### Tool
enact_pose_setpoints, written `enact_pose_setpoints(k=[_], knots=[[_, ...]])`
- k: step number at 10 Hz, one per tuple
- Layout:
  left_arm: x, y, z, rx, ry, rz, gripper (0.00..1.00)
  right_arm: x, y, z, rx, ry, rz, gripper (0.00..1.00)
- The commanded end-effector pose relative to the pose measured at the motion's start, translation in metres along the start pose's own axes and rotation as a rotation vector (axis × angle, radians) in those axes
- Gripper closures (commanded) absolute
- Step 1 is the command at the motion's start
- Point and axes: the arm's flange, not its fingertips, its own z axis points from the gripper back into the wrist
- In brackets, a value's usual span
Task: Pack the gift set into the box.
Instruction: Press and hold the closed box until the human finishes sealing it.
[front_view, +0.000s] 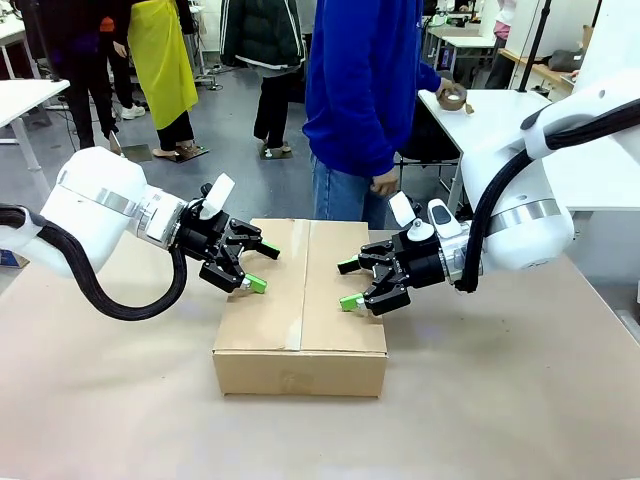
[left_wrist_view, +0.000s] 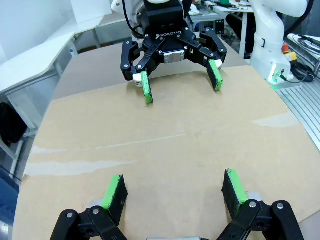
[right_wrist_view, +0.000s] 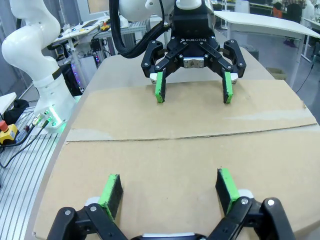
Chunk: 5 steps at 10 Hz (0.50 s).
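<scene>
Carton sits on the brown surface, top flaps folded shut, seam running front to back down the middle of the lid. What looks like a strip of tape runs along the seam, though the front view is too coarse to be sure. The gift set must be inside or elsewhere; the closed flaps hide the interior.

Left tool: fingers spread wide, nothing between them, poised over the left flap about midway between the seam and the carton's left edge. From its own wrist camera the green pads hang just above bare cardboard, and the opposite tool faces it straight ahead across the lid.

Right tool: likewise spread wide and empty, over the right flap, about midway across it. Its wrist camera shows the seam lying crosswise ahead of the pads, between it and the left tool.

Key relation: the two tools face each other across the seam, one flap each. The carton's long axis runs away from the camera toward the person standing at the far side; each tool's finger spread looks roughly parallel to that axis. Neither tool is clearly the nearer to the seam.

Judgement: packing looks nearly finished; the likely remaining work is pressing or holding the flaps down for sealing. Each tool has its flap directly below, so the move wanted is downward, not sideways.
</scene>
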Motion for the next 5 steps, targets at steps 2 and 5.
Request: enact_pose_setpoints(k=[2, 5], knots=[[-0.0032, -0.0003, 0.0000, -0.001, -0.002, -0.002, 0.00, -0.0025, 0.0011, -0.0004, -0.004, 0.002, -0.005, 0.00], [-0.0032, -0.0003, 0.0000, -0.001, -0.002, -0.002, 0.00, -0.0025, 0.0011, -0.0004, -0.004, 0.002, -0.005, 0.00]])
